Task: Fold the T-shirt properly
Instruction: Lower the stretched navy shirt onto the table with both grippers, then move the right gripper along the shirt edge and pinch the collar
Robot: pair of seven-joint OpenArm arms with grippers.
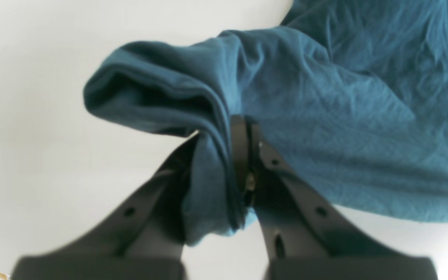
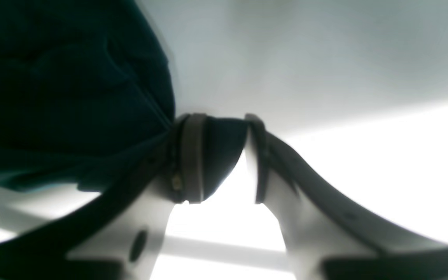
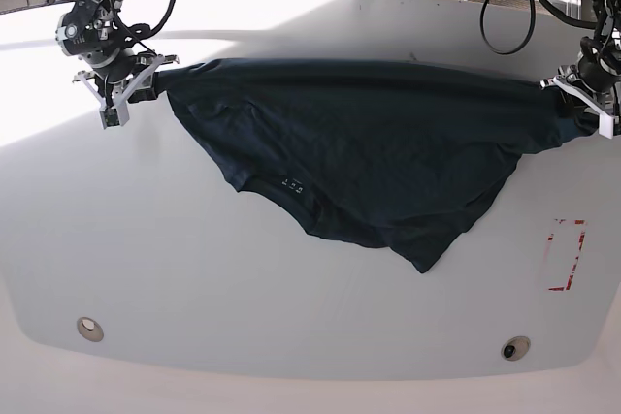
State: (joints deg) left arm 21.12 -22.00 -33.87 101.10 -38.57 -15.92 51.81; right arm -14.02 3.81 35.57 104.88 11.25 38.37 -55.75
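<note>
Navy cloth: 1 T-shirt (image 3: 369, 152), stretched wide across the far half of the white surface (image 3: 194, 269), strung between 2 tools, lower part sagging to a point toward the near edge.
Label: 1 small pale print (image 3: 291, 184) inside the neck, text too small to read.
Left tool (image 1: 224, 144): pressed together, pinching a bunched fold of the shirt; cloth wraps over 1 finger and hangs down between them.
Right tool (image 2: 218, 155): fingers stand a bit apart w/ a dark bit of shirt in the gap; it lies against 1 finger, and can't tell if it's gripped or just resting there.
Arms: 2, both cut off at the top of the base view.
Red marks: 1 bracket-like outline (image 3: 566, 255) on the surface, near right edge of base view.
Round fittings: 2, near edge, 1 left (image 3: 89, 327), 1 right (image 3: 514, 347).
Hard to see: right wrist view is backlit & blurry, shirt there nearly black.
</note>
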